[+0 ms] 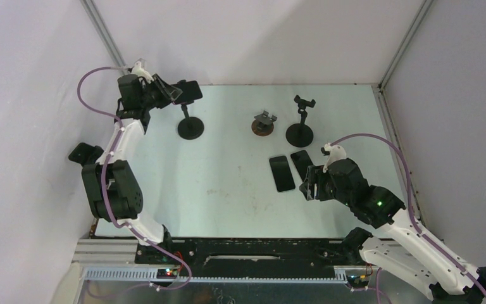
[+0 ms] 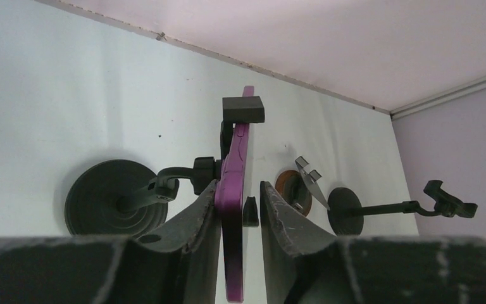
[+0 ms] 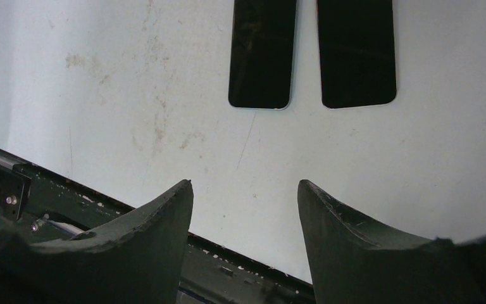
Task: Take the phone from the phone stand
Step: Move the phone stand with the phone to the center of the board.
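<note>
Status on the left side: slim purple-edged phone (image 2: 234, 190) clamped in the cradle of the black round-base phone stand (image 2: 115, 206), at the far-left corner of the pale table (image 1: 228, 190). Edge-on in the wrist view, with one black clamp tab over its top end and a second tab low on its side. Not out of the stand yet.

Grip check, left gripper (image 2: 238, 185): straddling the phone from the left side. One dark finger (image 2: 196, 215) touching the purple edge, the other just short of it with a thin gap. Partly closed around it, no firm pinch visible. From above, up at cradle height, off the table.

Next, right gripper (image 3: 245, 183): spread wide, holding nothing, hanging well above the table near the black front rail (image 3: 50, 190). Just beyond its tips, black glossy phone (image 3: 262, 54) lying flat beside another black phone (image 3: 356, 54), close but not touching.

Also on the table, well apart from the left gripper: small brown-base stand (image 1: 264, 123) and second black stand (image 1: 300, 123).
</note>
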{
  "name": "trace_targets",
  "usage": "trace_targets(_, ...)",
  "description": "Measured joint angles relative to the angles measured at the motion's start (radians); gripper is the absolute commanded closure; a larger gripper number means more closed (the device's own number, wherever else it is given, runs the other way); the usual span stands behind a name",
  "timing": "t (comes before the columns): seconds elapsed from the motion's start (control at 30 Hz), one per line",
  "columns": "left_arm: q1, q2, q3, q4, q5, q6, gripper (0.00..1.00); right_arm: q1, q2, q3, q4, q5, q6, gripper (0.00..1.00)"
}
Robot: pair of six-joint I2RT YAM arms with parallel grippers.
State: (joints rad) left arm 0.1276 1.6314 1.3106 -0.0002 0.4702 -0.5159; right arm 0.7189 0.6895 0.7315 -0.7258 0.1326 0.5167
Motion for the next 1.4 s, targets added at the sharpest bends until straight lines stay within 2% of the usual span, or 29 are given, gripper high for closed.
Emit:
trace_targets(0.27,-0.006,-0.013,0.000,-0.019,0.013,0.002,0.87,0.003,0.000,0.000,0.000,0.000,0.003,0.35)
trace_targets(0.37,-0.024,-0.037,-0.016,-0.031,0.012,0.003,0.89,0.005,0.000,0.000,0.001,0.000,0.008,0.35)
trace_targets(0.63,-0.155,-0.136,-0.072,-0.103,0.004,0.002,0.91,0.023,0.003,0.000,0.002,0.000,0.023,0.35)
trace_targets(0.77,-0.233,-0.211,-0.098,-0.162,0.010,0.000,0.98,0.029,0.002,0.000,0.002,0.003,0.026,0.36)
trace_targets(0.97,-0.309,-0.384,-0.192,-0.188,0.039,-0.003,1.00,0.035,-0.005,0.000,0.003,0.008,0.027,0.36)
trace_targets(1.1,-0.377,-0.497,-0.306,-0.178,0.096,0.017,1.00,0.037,-0.014,0.000,0.006,0.020,0.025,0.36)
trace_targets(1.4,-0.529,-0.595,-0.416,-0.244,0.228,0.108,1.00,0.060,-0.090,0.000,0.087,-0.018,-0.043,0.36)
